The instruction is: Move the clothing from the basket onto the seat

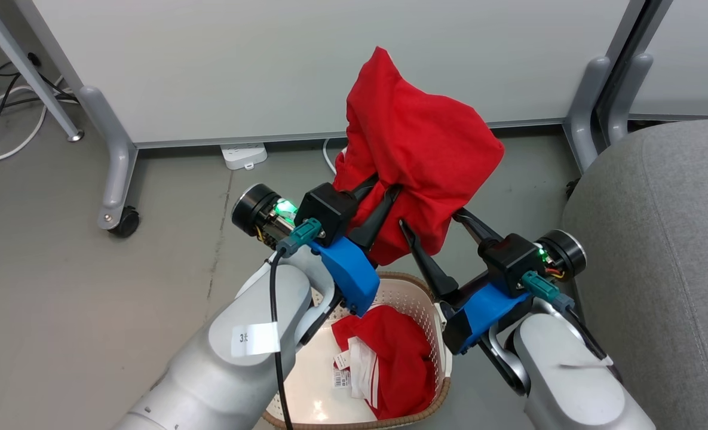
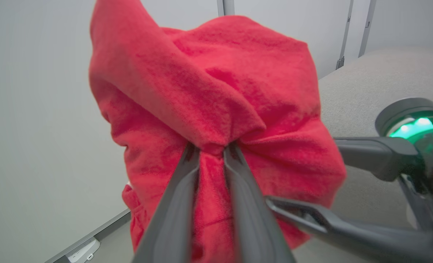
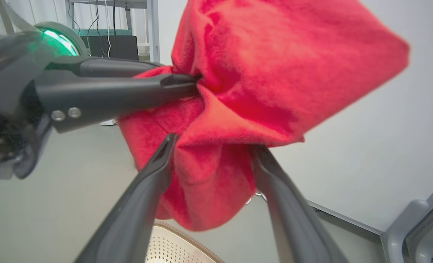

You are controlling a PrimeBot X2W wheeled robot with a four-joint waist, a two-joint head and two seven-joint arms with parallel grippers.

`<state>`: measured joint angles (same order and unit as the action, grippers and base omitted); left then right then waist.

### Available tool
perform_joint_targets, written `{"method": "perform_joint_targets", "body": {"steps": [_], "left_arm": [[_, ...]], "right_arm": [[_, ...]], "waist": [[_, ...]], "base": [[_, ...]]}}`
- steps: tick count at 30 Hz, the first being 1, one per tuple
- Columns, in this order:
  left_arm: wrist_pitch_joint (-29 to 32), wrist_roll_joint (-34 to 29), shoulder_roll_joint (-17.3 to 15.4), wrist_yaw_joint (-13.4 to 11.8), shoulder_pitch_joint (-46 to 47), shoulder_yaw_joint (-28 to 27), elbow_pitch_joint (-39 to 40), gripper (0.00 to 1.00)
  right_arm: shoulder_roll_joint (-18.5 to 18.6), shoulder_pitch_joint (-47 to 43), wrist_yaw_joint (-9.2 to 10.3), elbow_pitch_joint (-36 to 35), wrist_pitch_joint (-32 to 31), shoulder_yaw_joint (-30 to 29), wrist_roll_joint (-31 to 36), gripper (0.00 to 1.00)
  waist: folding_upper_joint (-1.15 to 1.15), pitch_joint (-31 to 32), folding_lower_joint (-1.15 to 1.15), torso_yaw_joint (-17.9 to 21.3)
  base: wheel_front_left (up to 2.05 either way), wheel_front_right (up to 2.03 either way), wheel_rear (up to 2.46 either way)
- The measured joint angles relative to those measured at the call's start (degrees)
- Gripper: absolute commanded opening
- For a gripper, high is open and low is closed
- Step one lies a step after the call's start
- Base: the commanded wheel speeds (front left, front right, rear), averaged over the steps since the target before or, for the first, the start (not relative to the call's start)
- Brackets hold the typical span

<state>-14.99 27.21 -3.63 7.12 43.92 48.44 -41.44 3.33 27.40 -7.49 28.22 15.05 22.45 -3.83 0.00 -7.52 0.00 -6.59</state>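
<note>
Clothing (image 1: 416, 143) pinched in my left gripper (image 1: 382, 186), held high to clear the basket (image 1: 412, 301) w/ more red inside; right gripper (image 1: 436, 230) spread wide, straddling its underside, prob. to take it over. Seat (image 1: 658, 239) is on my right.

White partition panel (image 1: 306, 65), floor power strip (image 1: 244, 156), caster wheel (image 1: 125, 223)

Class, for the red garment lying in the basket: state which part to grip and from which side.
Probably best: take the garment by its bunched red fold, coming down from above. It lies crumpled on the floor of the basket, whose perforated wall blocks a sideways approach.
</note>
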Motion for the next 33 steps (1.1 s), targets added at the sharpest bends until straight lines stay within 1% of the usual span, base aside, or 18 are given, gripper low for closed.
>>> {"method": "perform_joint_targets", "body": {"steps": [4, 5, 6, 14, 32, 33], "left_arm": [[0.0, 0.0, 0.2, 0.0, 0.6, 0.2, 0.2, 0.00], [0.0, 0.0, 0.3, 0.0, 0.7, 0.2, 0.2, 0.00], [0.0, 0.0, 0.3, 0.1, 0.8, 0.2, 0.2, 0.00], [0.0, 0.0, 0.4, 0.1, 0.9, 0.3, -0.1, 0.00], [0.0, 0.0, 0.4, 0.1, 1.1, 0.6, -0.6, 0.00], [0.0, 0.0, 0.4, 0.1, 1.1, 0.6, -0.7, 0.31]], "right_arm": [[-0.1, 2.2, 0.00, 2.1, 0.0, -0.2, 0.0, 1.00], [-0.2, 2.7, 0.00, 2.6, 0.0, -0.3, 0.0, 0.45], [-0.2, 3.0, 0.00, 3.0, 0.0, -0.3, -0.2, 0.00], [-0.4, 4.2, 0.00, 4.1, 0.0, 0.2, -0.9, 0.00], [-0.4, 4.2, 0.00, 4.2, 0.0, 1.0, -1.5, 0.00], [-0.4, 4.2, 0.00, 4.2, 0.0, 1.0, -1.6, 0.00]], "waist": [[0.00, -0.8, 0.00, -0.3], [0.00, -1.0, 0.00, -0.4], [0.00, -1.1, 0.00, -0.4], [0.00, -1.3, 0.00, -0.4], [0.00, -0.9, 0.00, 0.0], [0.00, -0.9, 0.00, 0.0]], "base": [[0.00, 0.00, 0.00], [0.00, 0.00, 0.00], [0.00, 0.00, 0.00], [0.00, 0.00, 0.00], [0.00, 0.00, 0.00], [0.00, 0.00, 0.00]]}}
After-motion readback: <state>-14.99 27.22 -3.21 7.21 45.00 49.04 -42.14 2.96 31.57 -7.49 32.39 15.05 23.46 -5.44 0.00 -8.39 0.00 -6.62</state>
